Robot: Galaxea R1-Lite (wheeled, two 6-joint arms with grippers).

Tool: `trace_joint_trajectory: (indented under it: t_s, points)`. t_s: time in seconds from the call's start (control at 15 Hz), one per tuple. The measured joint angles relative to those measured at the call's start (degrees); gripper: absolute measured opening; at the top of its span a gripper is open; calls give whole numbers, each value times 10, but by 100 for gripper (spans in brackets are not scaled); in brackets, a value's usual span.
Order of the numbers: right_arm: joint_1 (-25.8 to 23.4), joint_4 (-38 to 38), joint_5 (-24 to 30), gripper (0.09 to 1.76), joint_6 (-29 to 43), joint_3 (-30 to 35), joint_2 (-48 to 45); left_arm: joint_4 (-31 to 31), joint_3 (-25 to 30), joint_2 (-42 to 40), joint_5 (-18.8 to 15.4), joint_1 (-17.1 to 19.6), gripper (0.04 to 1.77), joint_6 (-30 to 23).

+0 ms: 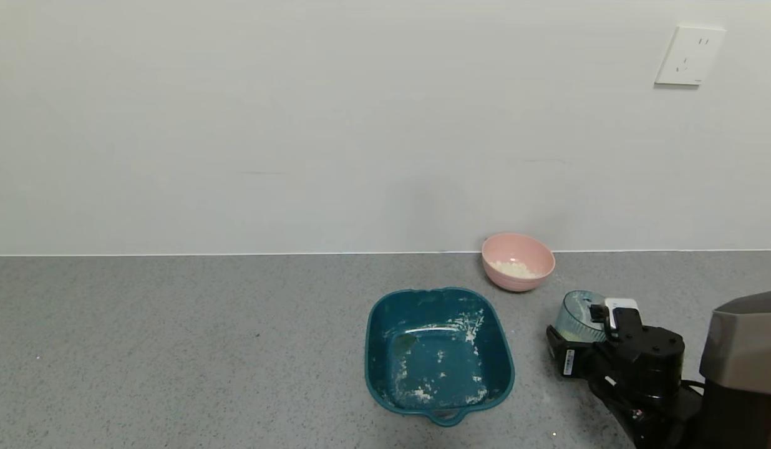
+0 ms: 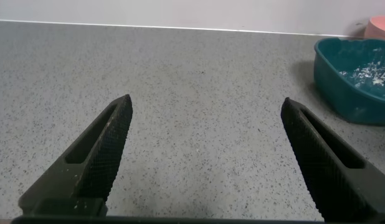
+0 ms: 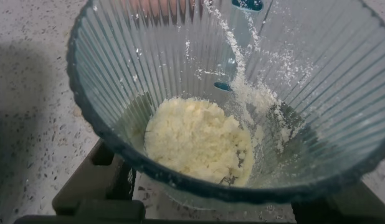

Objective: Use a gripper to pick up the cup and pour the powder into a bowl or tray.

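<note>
**Ribbed cup gripped beside the tray**

Head view: the black right hand [image 1: 579, 340] pinches the translucent blue-green ribbed cup [image 1: 579, 315] on the grey speckled desk [image 1: 173, 349], between the dark teal square tray [image 1: 440, 354] and the arm, near the pale pink round bowl [image 1: 518, 260].

Left wrist view: the left hand [image 2: 205, 118] is spread over bare desk.

Right wrist view: clumpy off-white powder [image 3: 195, 140] lies in the cup, seemingly upright.

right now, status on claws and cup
Right claw shut on cup, powder inside. Left claw open, parked over bare counter. Pink bowl behind, path clear.
</note>
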Motion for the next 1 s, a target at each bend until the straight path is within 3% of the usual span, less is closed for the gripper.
trace_joint_trajectory:
  t_s: [0.27,0.6,1.0]
  points:
    - [0,0,-2,134,-4,-15,9,0,0,0,0,0,172,0]
    - [4,0,-2,152,-10,-8,11,0,0,0,0,0,172,0]
    - [8,0,9,162,-17,20,-11,0,0,0,0,0,172,0]
